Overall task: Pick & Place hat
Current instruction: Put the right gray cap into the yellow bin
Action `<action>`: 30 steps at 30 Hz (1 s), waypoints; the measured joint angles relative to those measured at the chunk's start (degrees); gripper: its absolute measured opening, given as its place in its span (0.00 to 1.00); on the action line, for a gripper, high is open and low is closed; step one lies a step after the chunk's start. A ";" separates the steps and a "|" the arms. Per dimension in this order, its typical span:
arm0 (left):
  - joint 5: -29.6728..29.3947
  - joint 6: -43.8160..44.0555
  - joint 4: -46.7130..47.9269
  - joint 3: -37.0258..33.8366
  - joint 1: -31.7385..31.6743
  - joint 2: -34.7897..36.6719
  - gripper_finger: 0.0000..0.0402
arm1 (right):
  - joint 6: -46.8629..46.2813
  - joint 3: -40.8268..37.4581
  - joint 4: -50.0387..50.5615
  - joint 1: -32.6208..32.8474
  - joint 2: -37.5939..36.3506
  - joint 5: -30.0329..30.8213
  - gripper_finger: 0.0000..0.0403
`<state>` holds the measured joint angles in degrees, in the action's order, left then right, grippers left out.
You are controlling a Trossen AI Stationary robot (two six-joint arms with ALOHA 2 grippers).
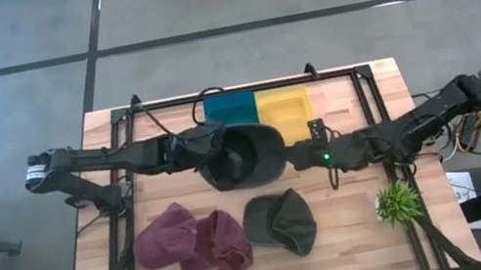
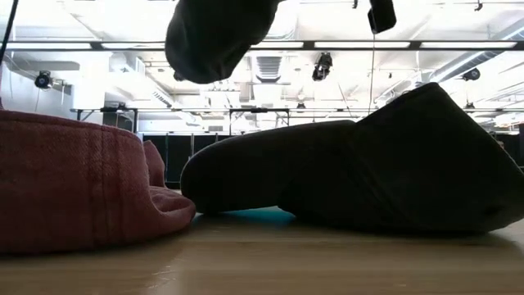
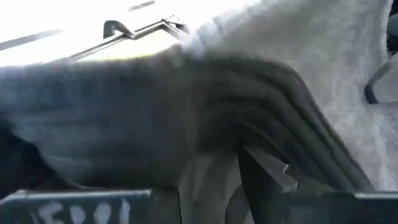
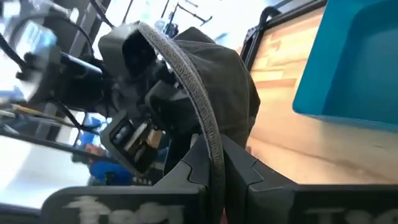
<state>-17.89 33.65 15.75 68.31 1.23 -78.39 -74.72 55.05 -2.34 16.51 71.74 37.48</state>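
A dark grey hat (image 1: 246, 154) hangs in the air over the middle of the table, between my two grippers. My left gripper (image 1: 213, 150) is at its left side and my right gripper (image 1: 292, 158) at its right side, the left one part open and the right one shut on it. The low view shows the hat (image 2: 217, 33) high above the tabletop. A maroon hat (image 1: 190, 241) and a dark green hat (image 1: 281, 222) lie on the table near the front edge. My left gripper has the hat's left side (image 1: 221, 150) between its fingers, coming nearly level from the table's left; dark cloth (image 3: 186, 124) fills its wrist view and hides the exact spot. My right gripper pinches the hat's stitched rim edge (image 4: 210, 146) between its two fingers (image 4: 245, 168), nearly level from the table's right, with the fingers across the edge. The hat is lifted clear of the table.
A teal bin (image 1: 231, 112) and a yellow bin (image 1: 284, 112) stand side by side at the far edge, just beyond the held hat. A small green plant (image 1: 398, 201) stands at the front right. A black metal frame (image 1: 367, 93) runs around the work area.
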 joint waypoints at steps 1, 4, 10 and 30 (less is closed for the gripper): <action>-0.02 -0.64 0.58 0.06 0.00 0.00 0.30 | 1.00 0.12 0.19 -0.01 -0.09 -0.24 0.03; -0.14 -3.47 3.22 1.88 0.85 0.17 0.30 | 4.94 1.44 0.40 -0.13 -0.99 -0.08 0.03; -7.94 -8.63 15.94 10.04 5.43 3.81 0.30 | 6.60 2.73 5.06 -0.42 -1.78 0.11 0.03; -17.96 8.19 22.66 -9.29 8.74 16.70 0.30 | 7.20 5.51 9.21 0.13 -6.79 -3.00 0.03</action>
<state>-35.85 41.84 38.41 59.02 9.98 -61.69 -67.52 60.55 6.87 16.64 64.95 34.47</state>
